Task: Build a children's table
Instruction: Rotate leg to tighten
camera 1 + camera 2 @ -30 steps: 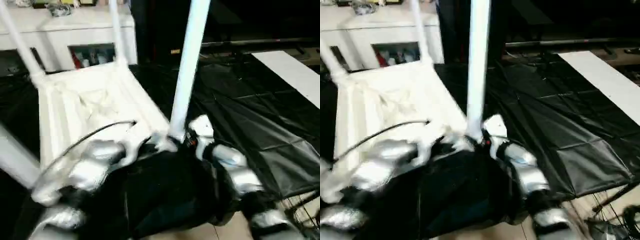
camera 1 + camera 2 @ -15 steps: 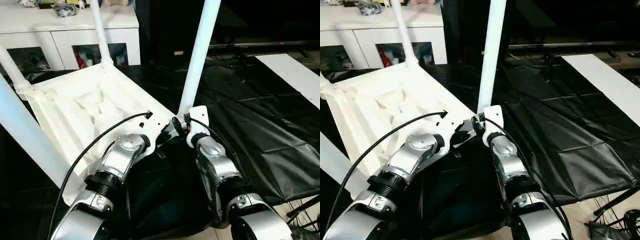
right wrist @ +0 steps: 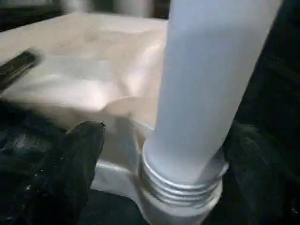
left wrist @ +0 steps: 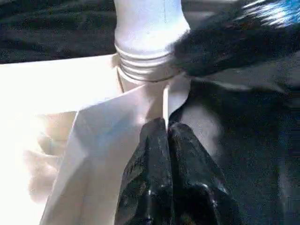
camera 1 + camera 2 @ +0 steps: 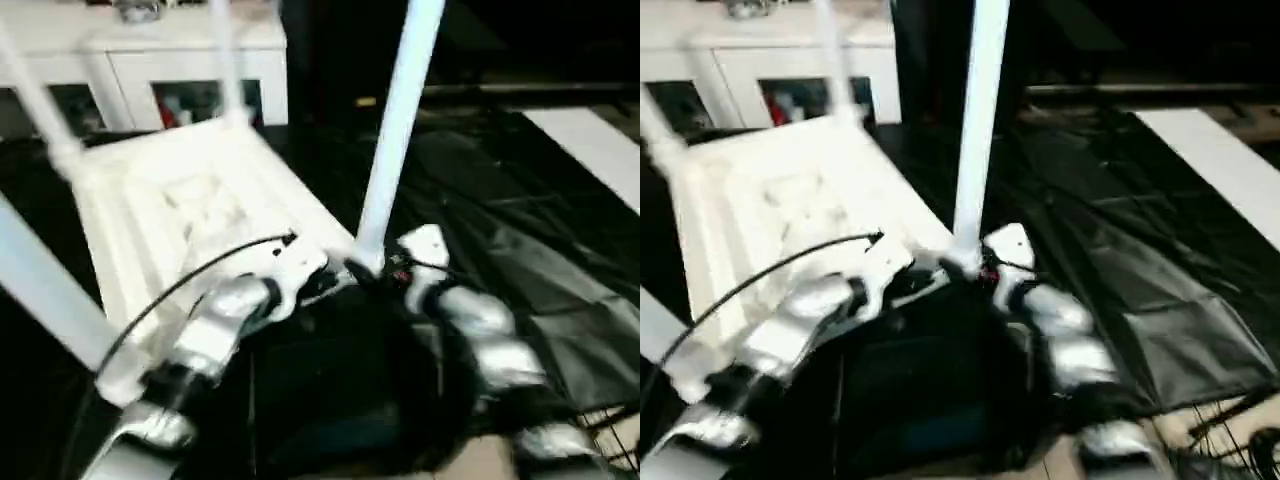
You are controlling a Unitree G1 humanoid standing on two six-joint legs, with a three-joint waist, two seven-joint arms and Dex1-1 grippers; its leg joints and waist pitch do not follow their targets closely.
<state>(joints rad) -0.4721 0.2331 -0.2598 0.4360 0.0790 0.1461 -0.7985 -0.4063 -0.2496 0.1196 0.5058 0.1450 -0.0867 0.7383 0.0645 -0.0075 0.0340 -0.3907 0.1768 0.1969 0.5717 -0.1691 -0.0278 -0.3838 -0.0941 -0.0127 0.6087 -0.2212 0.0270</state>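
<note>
While the children's table (image 5: 190, 215) lies upside down on the black-sheeted tabletop (image 5: 520, 210), toward its left and near part, we note that its legs point up. One leg (image 5: 395, 130) stands at the corner nearest the robot, its ribbed end (image 3: 180, 180) seated in the corner socket (image 4: 154, 89). Further legs rise at the far corners (image 5: 225, 60) and a fourth crosses the left of the head views (image 5: 45, 290).

We see the left tool (image 4: 166, 140) with its two black fingers pressed together, tips at a thin white edge of the table rim just below that socket; whether the edge is pinched between them, we cannot tell. The right tool (image 3: 164, 164) has its fingers spread wide, one on either side of the ribbed base of the near leg, and neither finger (image 3: 75, 159) touches the leg in the wrist view. Both silver forearms (image 5: 470, 330) converge at this near corner. A black cable (image 5: 190, 280) arcs over the left forearm.

Beyond the tabletop's far edge stands a white glass-door cabinet (image 5: 190, 75).
</note>
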